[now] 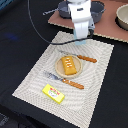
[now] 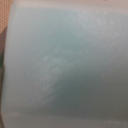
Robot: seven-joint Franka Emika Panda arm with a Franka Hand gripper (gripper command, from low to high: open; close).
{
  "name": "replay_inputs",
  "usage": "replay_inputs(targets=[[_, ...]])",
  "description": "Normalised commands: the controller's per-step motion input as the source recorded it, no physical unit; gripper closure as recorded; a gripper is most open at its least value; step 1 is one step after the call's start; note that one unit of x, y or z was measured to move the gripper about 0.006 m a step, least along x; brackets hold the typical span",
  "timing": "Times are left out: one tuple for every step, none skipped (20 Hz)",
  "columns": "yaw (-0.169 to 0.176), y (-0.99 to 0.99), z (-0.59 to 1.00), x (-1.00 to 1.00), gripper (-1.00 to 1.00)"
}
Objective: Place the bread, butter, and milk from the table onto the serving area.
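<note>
The hand (image 1: 81, 44), grip hidden, hovers near the knife (image 1: 80, 57) and bread (image 1: 69, 65).

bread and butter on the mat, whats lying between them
In the exterior view, a fork with a brown handle lies across the serving area between the bread on its plate and the butter.

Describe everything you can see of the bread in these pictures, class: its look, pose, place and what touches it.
The bread is a small orange-brown oblong loaf with pale slashes across its top and a smooth, baked-looking crust. It lies flat on the round tan plate in the middle of the striped beige serving area, between the fork and the knife. Only the plate touches it. It appears whole.
</note>
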Motion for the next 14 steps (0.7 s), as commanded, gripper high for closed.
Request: replay_inputs(targets=[[0.020, 0.11, -0.21, 0.00, 1.00], [0.011, 0.08, -0.19, 0.01, 1.00], [0.000, 0.04, -0.16, 0.05, 1.00], [0.000, 0.04, -0.15, 0.16, 1.00], [0.000, 0.06, -0.13, 0.23, 1.00], [0.000, 0.04, -0.12, 0.23, 1.00], [0.000, 0.05, -0.12, 0.24, 1.00], [0.000, 0.06, -0.11, 0.25, 1.00], [0.000, 0.02, -0.07, 0.22, -1.00], [0.000, 0.03, 0.01, 0.22, -1.00], [0.000, 0.00, 0.32, 0.32, -1.00], [-0.011, 0.04, 0.77, 0.29, -1.00], [-0.027, 0.05, 1.00, 0.29, -1.00], [-0.027, 0.12, 1.00, 0.37, -1.00]])
